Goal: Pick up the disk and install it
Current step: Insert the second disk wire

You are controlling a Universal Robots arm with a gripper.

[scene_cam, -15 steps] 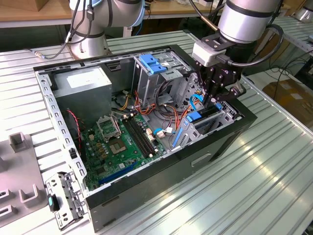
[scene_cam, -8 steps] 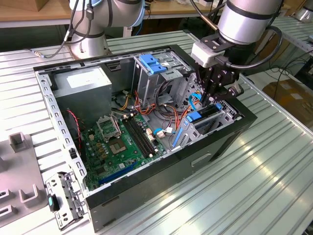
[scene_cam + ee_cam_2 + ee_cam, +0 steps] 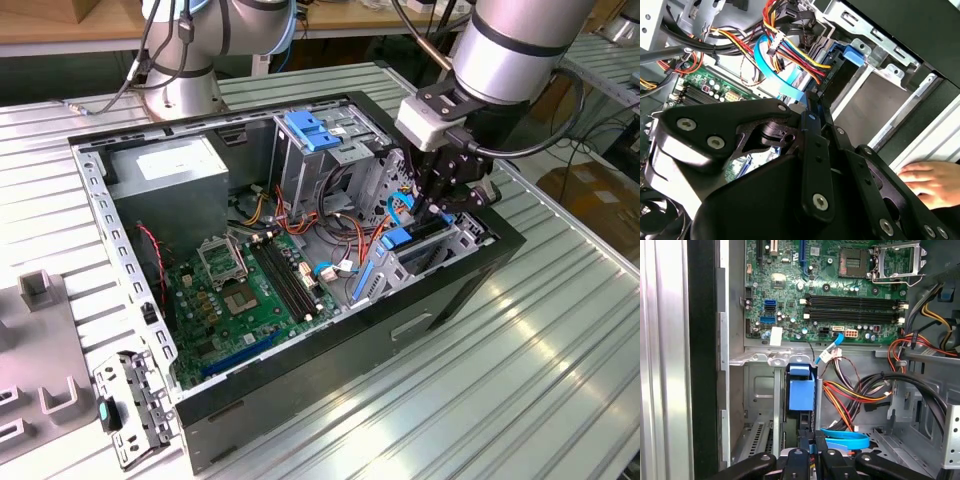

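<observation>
The disk (image 3: 408, 241) stands on edge in the lower drive bay at the case's corner on the exterior view's right, its blue plastic rail showing. In the first wrist view its blue tab (image 3: 801, 390) sits in the bay slot beside the metal bay wall. In the second wrist view its dark edge (image 3: 832, 70) runs from my fingertips toward the blue tab. My gripper (image 3: 438, 212) hangs straight over the bay. Its black fingers (image 3: 800, 462) stand close together around the disk's near end in both wrist views, and the gripper (image 3: 807, 110) looks shut on it.
The open case holds a green motherboard (image 3: 250, 290), a grey power supply (image 3: 170, 175) and a metal drive cage with a blue tab (image 3: 310, 135). Loose coloured cables (image 3: 850, 395) lie right beside the bay. A person's hand (image 3: 932, 182) rests outside the case. Grey fixtures (image 3: 40, 340) stand at the exterior view's left.
</observation>
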